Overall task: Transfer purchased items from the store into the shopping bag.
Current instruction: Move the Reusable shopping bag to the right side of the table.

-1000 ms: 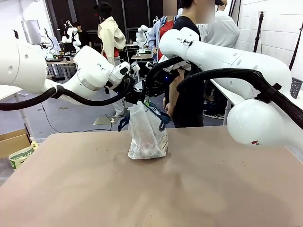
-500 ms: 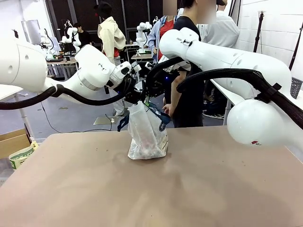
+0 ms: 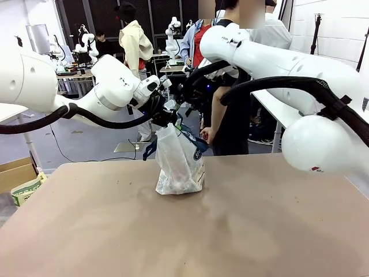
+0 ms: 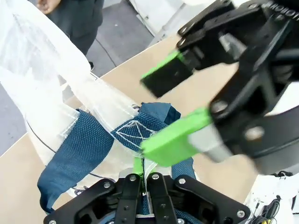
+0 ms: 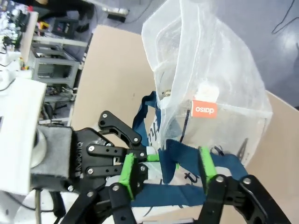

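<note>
The shopping bag (image 3: 179, 164) stands upright near the middle of the desk (image 3: 184, 231), a translucent, crinkly whitish plastic tote with woven navy strap handles (image 4: 79, 149) stitched on in white thread and a dark printed logo on its side. Through its cloudy wall the purchased items (image 5: 204, 108) show as vague shapes, one bearing a small red-orange label with white letters. The left end effector (image 3: 168, 117), black with green pads, is pinched fully shut on the bag's top edge where a navy strap is sewn on, holding the mouth up; in the left wrist view its jaws meet on the thin film. The right end effector (image 3: 183, 104) hangs just above and beside it at the bag's mouth, its jaws parted; in the right wrist view the green pads (image 5: 204, 161) stand on either side of a navy strap with a gap showing, so it grips nothing. The desk top is a smooth, matt tan sheet. Behind the bag a person in dark clothes (image 3: 230, 115) stands at the far edge, partly hidden by the right arm's white links and black corrugated cable sleeve (image 3: 277, 86). A cardboard box (image 3: 20, 176) sits on the floor at the left.
</note>
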Robot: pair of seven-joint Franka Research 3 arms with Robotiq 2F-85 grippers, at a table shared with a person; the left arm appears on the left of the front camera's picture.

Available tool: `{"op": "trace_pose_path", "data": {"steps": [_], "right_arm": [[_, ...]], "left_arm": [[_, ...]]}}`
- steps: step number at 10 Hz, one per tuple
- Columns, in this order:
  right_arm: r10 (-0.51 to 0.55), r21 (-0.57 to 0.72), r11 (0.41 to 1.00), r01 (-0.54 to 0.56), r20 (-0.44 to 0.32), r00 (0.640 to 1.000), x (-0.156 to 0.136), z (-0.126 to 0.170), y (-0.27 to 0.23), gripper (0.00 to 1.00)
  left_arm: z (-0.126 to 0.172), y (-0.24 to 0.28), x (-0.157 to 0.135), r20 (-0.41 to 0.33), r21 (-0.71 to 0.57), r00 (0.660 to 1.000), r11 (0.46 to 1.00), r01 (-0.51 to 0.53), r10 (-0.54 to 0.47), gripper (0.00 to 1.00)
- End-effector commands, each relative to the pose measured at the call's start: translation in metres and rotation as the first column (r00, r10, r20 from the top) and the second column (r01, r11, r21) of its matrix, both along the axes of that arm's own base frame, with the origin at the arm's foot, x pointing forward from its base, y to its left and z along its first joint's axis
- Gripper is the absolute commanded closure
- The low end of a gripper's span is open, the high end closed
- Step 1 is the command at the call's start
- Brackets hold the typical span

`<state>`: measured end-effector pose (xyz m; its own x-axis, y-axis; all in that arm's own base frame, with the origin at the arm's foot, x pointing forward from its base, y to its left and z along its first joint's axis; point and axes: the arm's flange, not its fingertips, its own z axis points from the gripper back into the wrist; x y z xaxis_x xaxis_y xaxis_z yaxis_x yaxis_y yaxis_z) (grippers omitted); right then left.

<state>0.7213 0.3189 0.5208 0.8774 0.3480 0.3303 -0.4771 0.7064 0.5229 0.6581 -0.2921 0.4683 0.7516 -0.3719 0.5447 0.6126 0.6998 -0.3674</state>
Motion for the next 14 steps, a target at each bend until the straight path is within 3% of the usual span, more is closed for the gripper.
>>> {"op": "trace_pose_path", "data": {"steps": [1, 3, 6, 7, 10, 11, 12, 13, 14], "right_arm": [[0.114, 0.058, 0.992, -0.114, 0.007, 0.994, -0.04, -0.001, -0.026, 0.0], [0.204, 0.023, 0.978, -0.209, 0.134, 0.97, -0.067, 0.01, -0.056, 0.0], [0.361, -0.137, 0.932, -0.334, 0.295, 0.885, -0.116, 0.008, -0.094, 0.0], [0.439, -0.176, 0.898, -0.402, 0.348, 0.828, -0.137, 0.004, -0.101, 0.0], [0.462, -0.225, 0.887, -0.404, 0.447, 0.765, -0.189, 0.0, -0.115, 0.0], [0.443, -0.196, 0.896, -0.399, 0.476, 0.76, -0.205, -0.002, -0.123, 0.0], [0.414, -0.206, 0.91, -0.359, 0.46, 0.785, -0.206, -0.007, -0.129, 0.0], [0.461, -0.22, 0.887, -0.406, 0.428, 0.777, -0.026, 0.089, -0.072, 0.0], [0.461, -0.22, 0.887, -0.406, 0.428, 0.777, -0.026, 0.089, -0.072, 0.0]], "left_arm": [[0.0, 0.001, 0.0, -0.003, -0.017, 1.0, 1.0, -0.001, 0.001, 1.0], [0.0, 0.001, 0.0, -0.003, -0.017, 1.0, 1.0, -0.001, 0.001, 1.0], [0.0, 0.001, 0.0, -0.003, -0.017, 1.0, 1.0, -0.001, 0.001, 1.0], [0.0, 0.001, 0.0, -0.003, -0.017, 1.0, 1.0, -0.001, 0.001, 1.0], [0.0, 0.001, 0.0, -0.003, -0.017, 1.0, 1.0, -0.001, 0.001, 1.0], [0.0, 0.001, 0.0, -0.003, -0.017, 1.0, 1.0, -0.001, 0.001, 1.0], [0.0, 0.001, 0.0, -0.003, -0.017, 1.0, 1.0, -0.001, 0.001, 1.0], [0.0, 0.001, 0.0, -0.003, -0.017, 1.0, 1.0, -0.001, 0.001, 1.0], [0.0, 0.001, 0.0, -0.003, -0.017, 1.0, 1.0, -0.001, 0.001, 1.0]]}}
